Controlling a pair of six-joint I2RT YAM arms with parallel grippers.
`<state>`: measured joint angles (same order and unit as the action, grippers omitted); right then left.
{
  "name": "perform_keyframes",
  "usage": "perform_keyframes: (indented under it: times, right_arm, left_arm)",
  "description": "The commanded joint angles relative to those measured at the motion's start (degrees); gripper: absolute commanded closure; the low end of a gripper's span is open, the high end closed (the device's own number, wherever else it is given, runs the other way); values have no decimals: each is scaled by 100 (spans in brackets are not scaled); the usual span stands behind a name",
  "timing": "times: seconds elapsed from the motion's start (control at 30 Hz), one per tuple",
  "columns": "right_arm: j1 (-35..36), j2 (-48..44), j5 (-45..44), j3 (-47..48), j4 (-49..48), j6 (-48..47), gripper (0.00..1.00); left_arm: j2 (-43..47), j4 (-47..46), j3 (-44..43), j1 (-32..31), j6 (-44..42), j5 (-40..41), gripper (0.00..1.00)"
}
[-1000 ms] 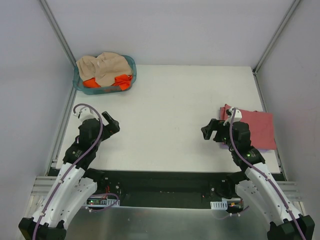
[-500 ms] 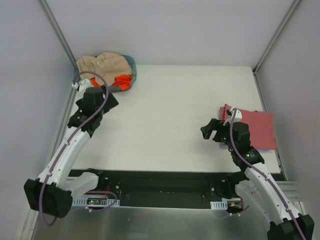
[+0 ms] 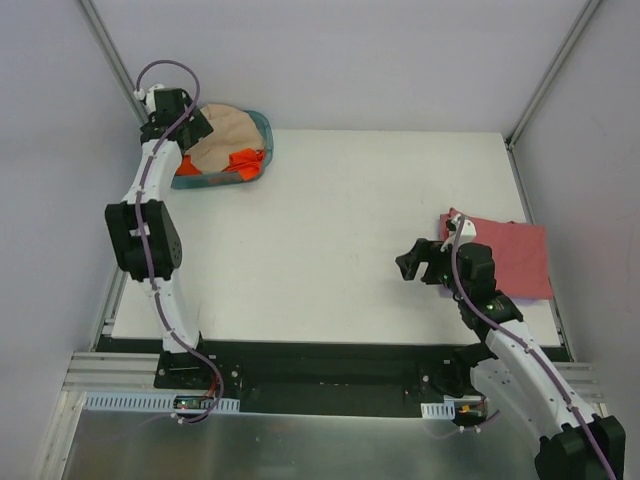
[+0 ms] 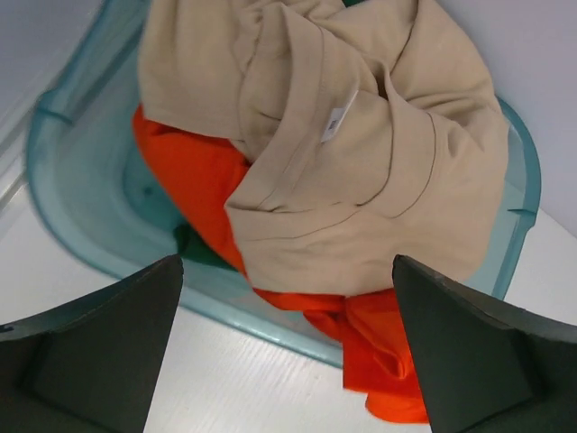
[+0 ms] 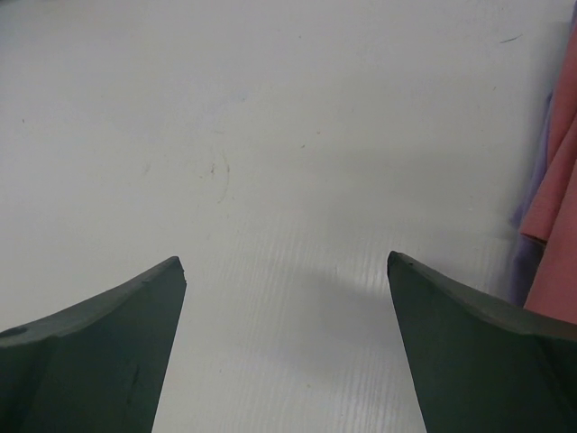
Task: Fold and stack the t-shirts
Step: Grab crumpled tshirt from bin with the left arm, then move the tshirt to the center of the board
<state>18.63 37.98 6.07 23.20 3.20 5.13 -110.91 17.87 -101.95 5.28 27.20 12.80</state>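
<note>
Left wrist view: your L gripper (image 4: 287, 262) is spread wide, tan t-shirt (image 4: 361, 162) right ahead of its fingers, atop orange t-shirt (image 4: 194, 180) in tub (image 4: 81, 207). R gripper (image 5: 285, 260) spread too, red t-shirt (image 5: 554, 225) just off its right side.

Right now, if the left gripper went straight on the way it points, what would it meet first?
Most likely the tan-beige t-shirt, heaped on top of the orange t-shirt in the teal tub; the open left gripper points down at it. How far off is unclear.
</note>
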Motion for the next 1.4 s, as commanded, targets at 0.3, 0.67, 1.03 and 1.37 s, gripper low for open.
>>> perform_keyframes:
  times: [0.3, 0.67, 1.03, 1.37]
  right_arm:
    - [18, 404, -193, 132, -207, -302, 4]
    - [26, 17, 52, 79, -215, -240, 4]
    - [26, -344, 132, 27, -206, -214, 4]
    - [18, -185, 281, 44, -267, -135, 4]
  left_arm:
    - [-2480, -3, -2655, 70, -49, -1579, 59]
    - [-372, -11, -1925, 52, 58, -1543, 100]
    - [2072, -38, -1679, -123, 57, -2483, 100]
    - [3515, -275, -1775, -519, 302, -3537, 100]
